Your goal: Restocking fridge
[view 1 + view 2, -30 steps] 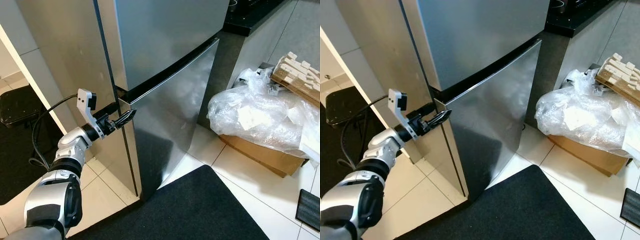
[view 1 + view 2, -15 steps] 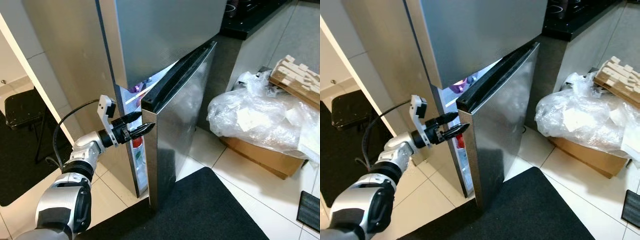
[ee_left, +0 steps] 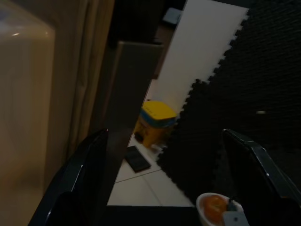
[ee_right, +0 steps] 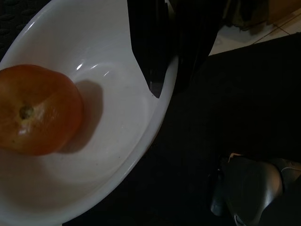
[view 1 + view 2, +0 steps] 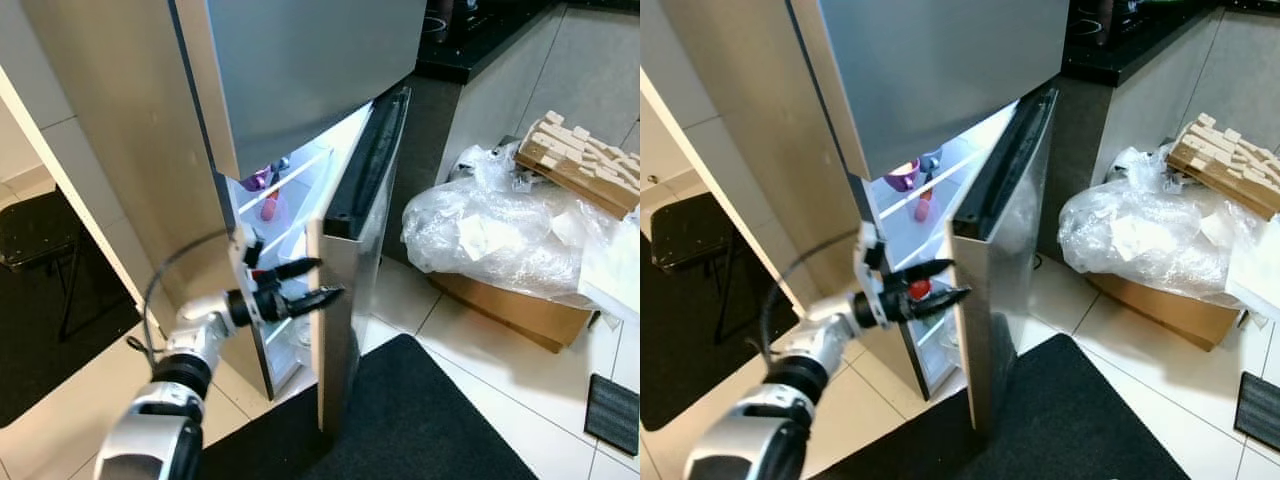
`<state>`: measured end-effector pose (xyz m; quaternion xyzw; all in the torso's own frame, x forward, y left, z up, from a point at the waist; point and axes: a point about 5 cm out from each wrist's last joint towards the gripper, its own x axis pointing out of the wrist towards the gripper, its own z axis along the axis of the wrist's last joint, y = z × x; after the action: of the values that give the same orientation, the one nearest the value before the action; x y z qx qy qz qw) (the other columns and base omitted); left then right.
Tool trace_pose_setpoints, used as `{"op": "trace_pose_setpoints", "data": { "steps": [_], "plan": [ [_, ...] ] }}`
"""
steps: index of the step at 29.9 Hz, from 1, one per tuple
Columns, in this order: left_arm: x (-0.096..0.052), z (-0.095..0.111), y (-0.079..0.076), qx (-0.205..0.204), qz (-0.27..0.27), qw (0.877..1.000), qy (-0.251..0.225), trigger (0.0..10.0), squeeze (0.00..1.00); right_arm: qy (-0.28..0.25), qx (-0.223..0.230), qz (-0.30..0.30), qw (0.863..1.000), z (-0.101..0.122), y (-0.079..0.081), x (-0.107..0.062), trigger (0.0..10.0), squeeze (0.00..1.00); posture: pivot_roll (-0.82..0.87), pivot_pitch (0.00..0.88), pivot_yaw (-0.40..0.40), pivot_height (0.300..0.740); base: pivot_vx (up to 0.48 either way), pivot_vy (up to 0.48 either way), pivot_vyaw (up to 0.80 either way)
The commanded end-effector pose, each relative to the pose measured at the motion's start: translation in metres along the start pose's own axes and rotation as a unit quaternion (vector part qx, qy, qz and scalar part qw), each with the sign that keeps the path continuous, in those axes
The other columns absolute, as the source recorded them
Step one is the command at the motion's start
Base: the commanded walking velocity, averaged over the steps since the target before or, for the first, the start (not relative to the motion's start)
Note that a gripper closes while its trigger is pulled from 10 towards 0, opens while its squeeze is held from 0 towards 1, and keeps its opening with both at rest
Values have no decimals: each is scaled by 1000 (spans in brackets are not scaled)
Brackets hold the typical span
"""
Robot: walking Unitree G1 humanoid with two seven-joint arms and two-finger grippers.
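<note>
The steel fridge [image 5: 300,90] has its upper door closed and its lower door [image 5: 350,270] swung partly out, with lit shelves [image 5: 910,205] showing inside. My left gripper [image 5: 327,280] is open, one finger on each side of the lower door's free edge [image 3: 124,117]. In the left wrist view the fingers [image 3: 80,179] stand wide apart around that edge. My right gripper [image 4: 164,89] is shut on the rim of a white bowl [image 4: 94,165] that holds one orange-red fruit [image 4: 35,110]. The bowl [image 3: 218,207] hangs low over the black mat.
A black foam mat [image 5: 420,420] lies before the fridge. At the right, a plastic-wrapped cardboard box [image 5: 500,250] and a wooden slat piece [image 5: 580,165]. A black stool [image 5: 35,225] stands at the left and a dark counter [image 5: 470,40] behind. A yellow tub [image 3: 157,123] sits on the floor.
The lower fridge door went from closed to swung well out, and my left gripper travelled outward with its edge. The fridge interior now shows. The camera has shifted a little.
</note>
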<state>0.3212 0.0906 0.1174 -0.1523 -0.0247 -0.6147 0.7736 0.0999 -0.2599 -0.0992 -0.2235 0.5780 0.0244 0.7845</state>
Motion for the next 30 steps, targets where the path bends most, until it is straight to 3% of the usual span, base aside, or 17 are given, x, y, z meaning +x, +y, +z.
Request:
{"op": "trace_pose_setpoints", "data": {
  "steps": [1,7,12,15,16,19,23,30],
  "plan": [
    [4,-5,-5,-8,-10,1000,-2,10000,0,1,-4,2,1000,-1,3,0,10000,0,-33,54,34,740,0,0,0],
    [9,-13,-15,-20,-17,1000,-8,10000,0,0,-4,2,1000,1,3,0,10000,0,-33,53,35,740,0,0,0],
    [-1,-14,-9,-17,40,999,-17,10000,0,0,-4,5,1000,1,5,0,10000,0,-26,51,34,740,0,0,0],
    [-12,-17,-3,-11,84,996,-8,10000,0,1,-4,5,1000,1,6,0,10000,0,-19,48,35,740,0,0,0],
    [-23,-21,-1,-16,119,993,-1,10000,0,1,-4,5,1000,0,6,0,10000,0,-18,45,37,740,0,0,0],
    [-28,-24,0,-22,131,991,0,10000,0,2,-4,5,1000,0,6,0,10000,0,-16,42,37,740,0,0,0],
    [-46,-34,0,-32,184,982,14,10000,0,2,-5,6,1000,0,7,0,10000,0,-9,35,33,740,0,0,0],
    [-58,-41,7,-32,257,966,21,10000,0,0,-7,6,1000,1,6,0,10000,0,-6,29,31,740,0,0,0]
  ]
}}
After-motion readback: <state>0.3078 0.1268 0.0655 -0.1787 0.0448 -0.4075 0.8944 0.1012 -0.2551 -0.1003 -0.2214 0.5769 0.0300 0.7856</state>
